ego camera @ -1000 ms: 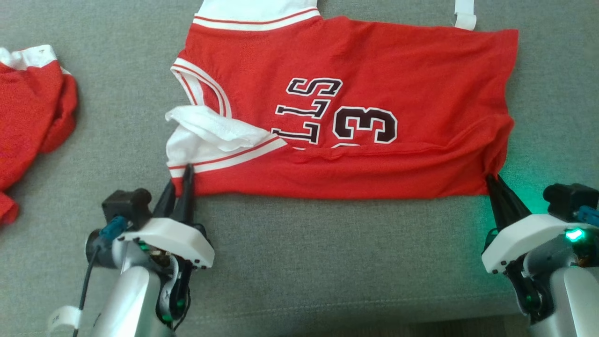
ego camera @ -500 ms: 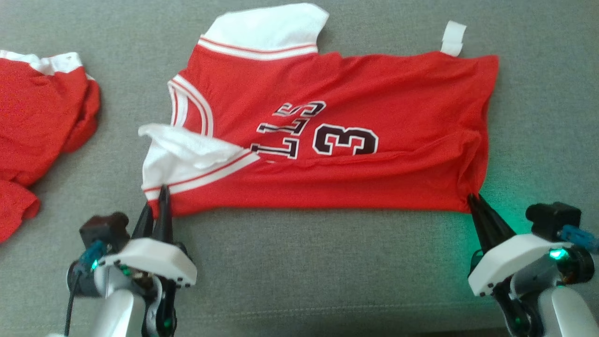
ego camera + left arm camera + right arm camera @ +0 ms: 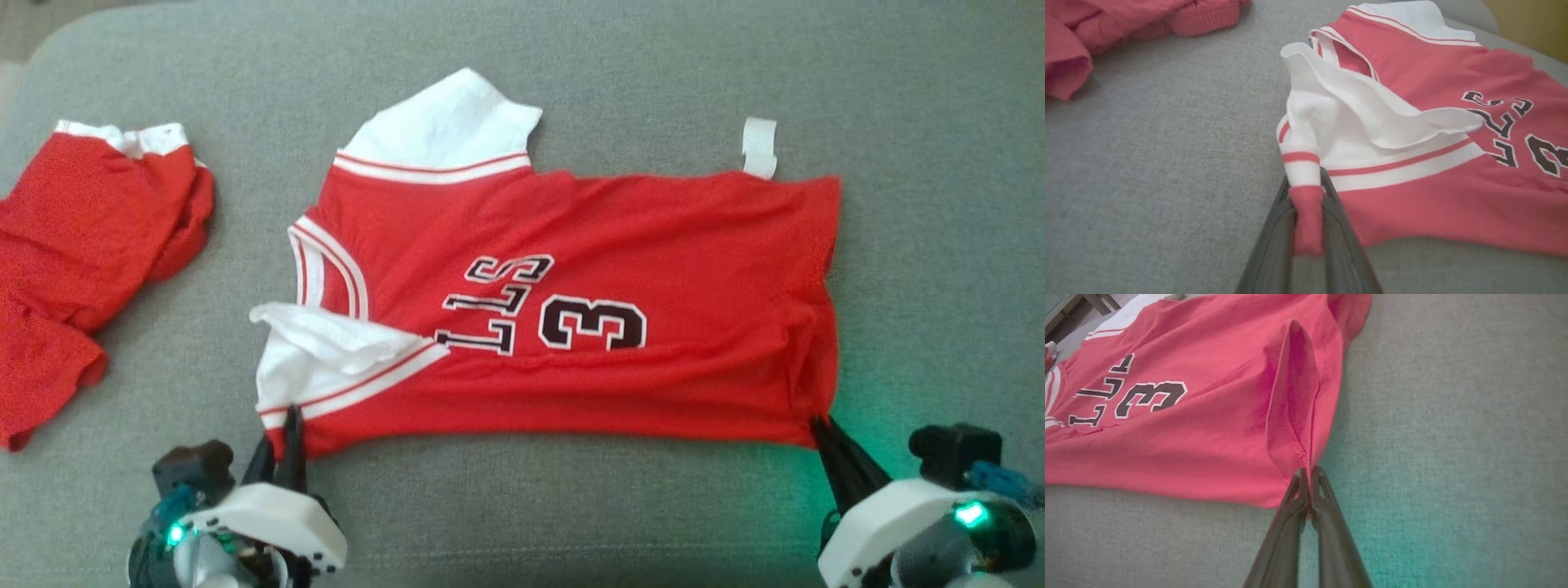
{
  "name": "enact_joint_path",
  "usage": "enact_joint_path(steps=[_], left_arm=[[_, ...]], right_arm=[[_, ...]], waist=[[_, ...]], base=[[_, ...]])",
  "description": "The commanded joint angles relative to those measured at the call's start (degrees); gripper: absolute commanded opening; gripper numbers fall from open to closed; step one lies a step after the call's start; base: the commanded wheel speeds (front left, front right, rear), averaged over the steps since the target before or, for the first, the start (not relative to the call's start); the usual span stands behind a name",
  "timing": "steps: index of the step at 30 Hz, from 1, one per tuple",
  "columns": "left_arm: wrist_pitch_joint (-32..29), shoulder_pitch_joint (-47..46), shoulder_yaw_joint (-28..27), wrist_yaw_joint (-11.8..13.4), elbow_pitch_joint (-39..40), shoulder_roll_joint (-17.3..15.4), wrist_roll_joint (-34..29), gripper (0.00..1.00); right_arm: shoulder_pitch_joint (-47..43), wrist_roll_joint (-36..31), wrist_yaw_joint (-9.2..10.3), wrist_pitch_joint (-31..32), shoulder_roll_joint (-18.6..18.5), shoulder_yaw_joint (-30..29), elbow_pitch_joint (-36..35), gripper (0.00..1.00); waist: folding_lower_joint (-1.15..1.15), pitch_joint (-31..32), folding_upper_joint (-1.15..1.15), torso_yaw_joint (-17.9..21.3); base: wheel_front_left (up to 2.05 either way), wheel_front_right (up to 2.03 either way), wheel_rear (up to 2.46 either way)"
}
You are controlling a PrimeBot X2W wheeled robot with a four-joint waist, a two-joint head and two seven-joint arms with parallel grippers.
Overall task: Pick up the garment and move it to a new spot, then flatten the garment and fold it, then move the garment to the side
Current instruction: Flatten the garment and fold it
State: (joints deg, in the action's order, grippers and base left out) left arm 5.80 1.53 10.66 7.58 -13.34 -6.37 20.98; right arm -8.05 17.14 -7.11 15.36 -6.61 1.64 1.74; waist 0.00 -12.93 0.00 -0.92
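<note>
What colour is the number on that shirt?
The 3 is black with a white outline; clearest in the head view.

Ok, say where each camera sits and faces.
Head view: on the head, facing down at the jersey; left claw and right claw at bottom corners.
Left wrist view: on left arm, along its fingers pinching the striped corner.
Right wrist view: on right arm, along its fingers pinching the hem corner.
All share the jersey's black lettering.

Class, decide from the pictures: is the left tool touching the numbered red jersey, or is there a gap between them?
Touching. The left wrist view shows the left tool clamped on the striped corner of the jersey, with cloth bunched inside its grip.
</note>
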Motion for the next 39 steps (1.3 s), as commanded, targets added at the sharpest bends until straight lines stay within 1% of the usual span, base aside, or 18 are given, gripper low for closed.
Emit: enact_joint_path(steps=[1, 2, 3, 4, 5, 6, 9, 15, 17, 19, 23, 29, 37, 39], left_arm=[[-0.24, -0.36, -1.57, 0.19, 1.13, -0.74, 0.65, 0.07], [-0.47, -0.27, -1.33, 0.1, 1.08, -0.68, 0.72, 0.4], [-0.71, -0.22, -1.13, 0.06, 1.0, -0.63, 0.79, 0.7], [-0.91, -0.16, -1.03, 0.09, 0.95, -0.63, 0.84, 1.0], [-1.23, -0.13, -0.86, 0.08, 0.86, -0.69, 0.84, 1.0], [-1.42, -0.11, -0.8, 0.15, 0.8, -0.73, 0.86, 1.0], [-1.07, -0.1, -0.61, 0.85, 1.25, -0.76, 0.32, 1.0], [3.17, -0.75, -0.39, 3.98, 5.25, -1.4, -3.54, 1.0], [4.49, -1.28, -0.12, 5.54, 6.76, -2.35, -6.15, 1.0], [5.27, -1.73, 0.0, 6.18, 8.67, -2.72, -7.23, 1.0], [6.02, -2.92, 0.46, 6.34, 12.19, -3.37, -8.47, 1.0], [5.13, -4.31, 0.99, 6.11, 15.1, -3.98, -8.78, 1.0], [3.86, -4.3, 1.49, 5.74, 15.15, -3.97, -7.77, 1.0], [3.6, -4.61, 1.8, 5.3, 15.0, -3.97, -7.44, 1.0]], right_arm=[[-0.23, -0.11, -0.37, 0.5, -0.57, 0.42, -2.16, 0.0], [-0.54, -0.41, -0.37, 0.61, -0.46, -0.02, -2.27, 0.0], [-0.81, -0.72, -0.37, 0.77, -0.38, -0.31, -2.31, 0.14], [-0.98, -0.9, -0.37, 0.95, -0.25, -0.44, -2.36, 0.48], [-1.04, -1.13, -0.37, 0.83, -0.08, -0.7, -2.53, 0.91], [-1.02, -1.25, -0.37, 0.6, 0.09, -0.82, -2.71, 1.0], [-0.56, -1.96, -0.37, -0.65, 0.33, -1.21, -3.29, 1.0], [2.19, -4.52, -0.37, -8.07, -0.35, -1.6, -6.81, 1.0], [3.25, -5.34, -0.37, -10.16, -0.61, -1.63, -8.15, 1.0], [4.19, -6.04, -0.37, -11.53, -0.83, -1.57, -9.43, 1.0], [5.6, -6.79, -0.37, -12.78, -0.92, -1.04, -11.8, 1.0], [6.02, -6.46, -0.37, -12.15, -0.92, -0.05, -13.22, 1.0], [6.05, -6.46, -0.37, -11.76, -0.42, 0.12, -14.1, 1.0], [6.07, -6.44, -0.37, -11.64, -0.31, -0.1, -14.24, 1.0]], waist=[[0.0, 0.5, 0.0, 0.21], [0.0, 0.64, 0.0, 0.26], [0.0, 0.8, 0.0, 0.33], [0.0, 0.96, 0.0, 0.47], [0.0, 1.07, 0.0, 0.59], [0.0, 1.19, 0.0, 0.72], [0.0, 1.59, 0.0, 1.05], [0.0, 2.38, 0.0, 1.45], [0.0, 2.78, 0.0, 1.57], [0.0, 3.11, 0.0, 1.69], [0.0, 3.75, 0.0, 1.88], [0.0, 4.19, 0.0, 1.91], [0.0, 3.45, 0.0, 2.65], [0.0, 2.95, 0.0, 2.78]], base=[[0.0, 0.0, 0.0], [0.0, 0.0, 0.0], [0.0, 0.0, 0.0], [0.0, 0.0, 0.0], [0.0, 0.0, 0.0], [0.0, 0.0, 0.0], [0.0, 0.0, 0.0], [0.0, 0.0, 0.0], [0.0, 0.0, 0.0], [0.0, 0.0, 0.0], [0.0, 0.0, 0.0], [0.0, 0.0, 0.0], [0.0, 0.0, 0.0], [0.0, 0.0, 0.0]])
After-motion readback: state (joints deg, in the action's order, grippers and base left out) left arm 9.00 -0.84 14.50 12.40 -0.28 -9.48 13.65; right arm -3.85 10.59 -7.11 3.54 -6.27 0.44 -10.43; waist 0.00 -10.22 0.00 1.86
